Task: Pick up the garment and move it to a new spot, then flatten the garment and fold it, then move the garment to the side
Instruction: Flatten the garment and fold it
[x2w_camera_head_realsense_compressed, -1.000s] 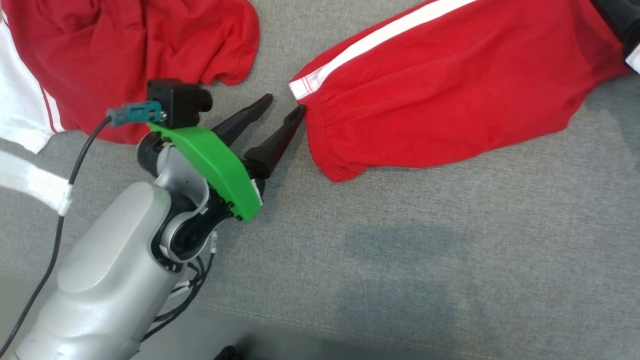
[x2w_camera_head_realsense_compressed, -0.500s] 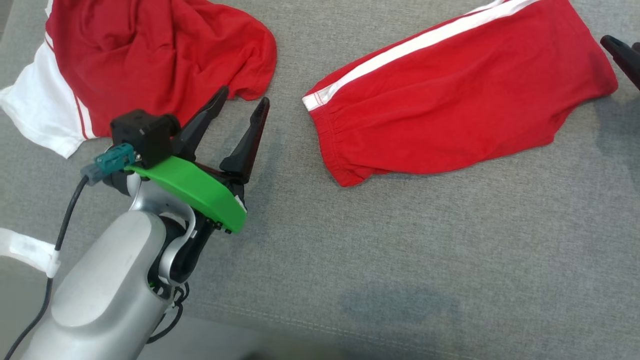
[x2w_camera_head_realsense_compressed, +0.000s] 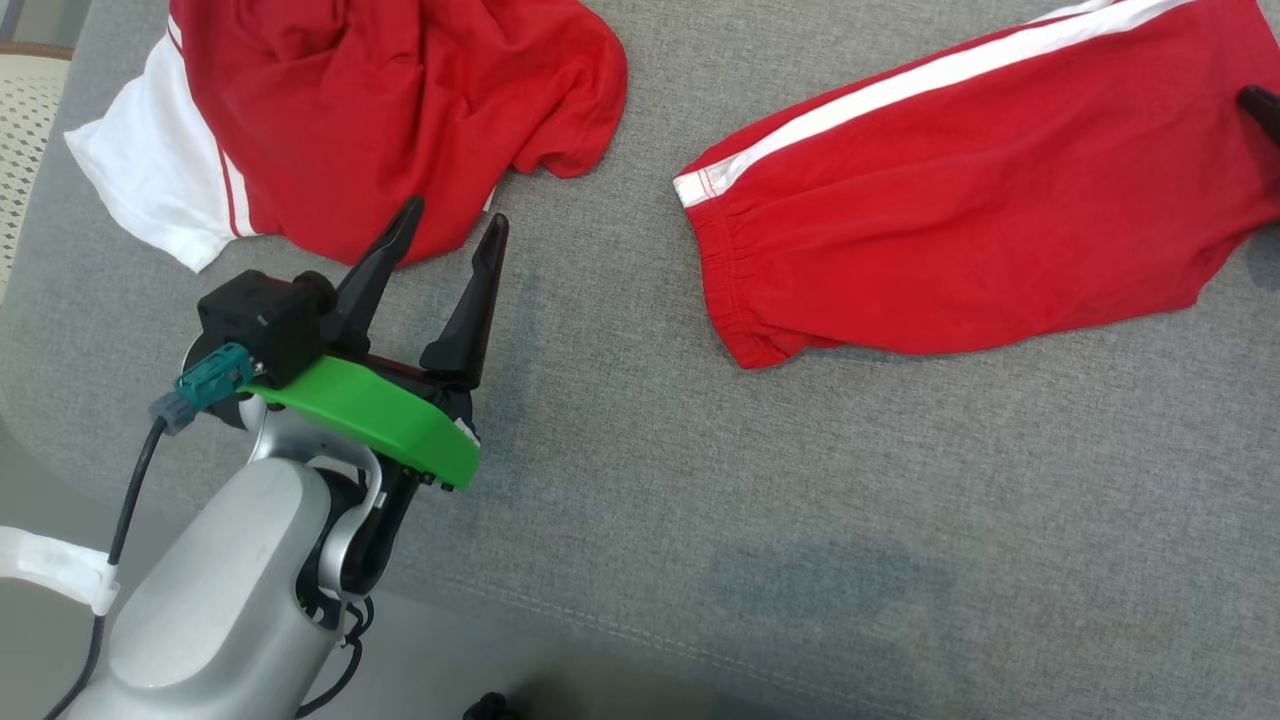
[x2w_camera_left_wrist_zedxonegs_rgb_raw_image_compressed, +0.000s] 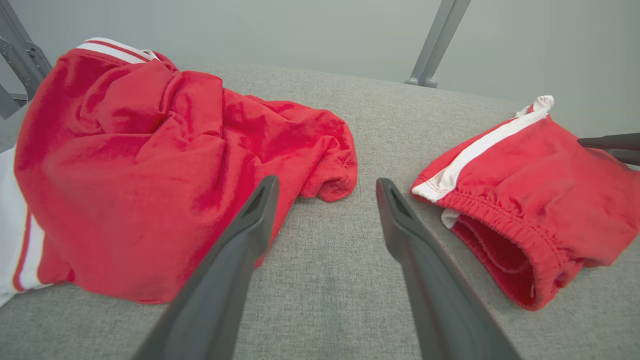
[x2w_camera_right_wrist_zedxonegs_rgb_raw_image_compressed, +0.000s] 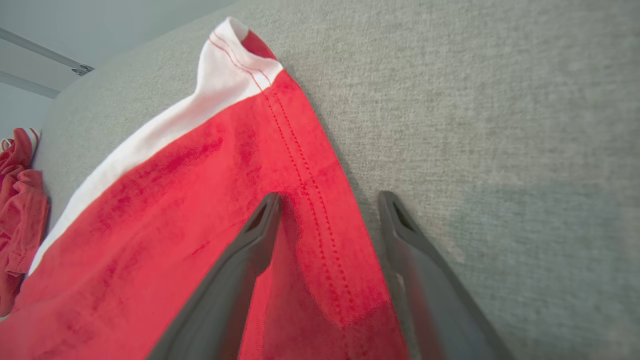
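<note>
On grey cushion (x2w_camera_head_realsense_compressed: 700, 500) — crumpled garment (x2w_camera_head_realsense_compressed: 380, 110), red shorts (x2w_camera_head_realsense_compressed: 960, 220)

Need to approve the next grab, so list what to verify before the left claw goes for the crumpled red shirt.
1. Left claw open: ok, jaws spread wide.
2. Left claw empty: ok, nothing is held between its jaws.
3. Aimed at the shirt: ok, in the head view one jaw overlaps its near hem and the other is over bare cushion.
4. Touching the fabric: cannot tell.
5. Shirt apart from the shorts: ok, bare cushion lies between them.
6. Right claw clear of cloth: not ok, its open jaws straddle the shorts' stitched hem.
</note>
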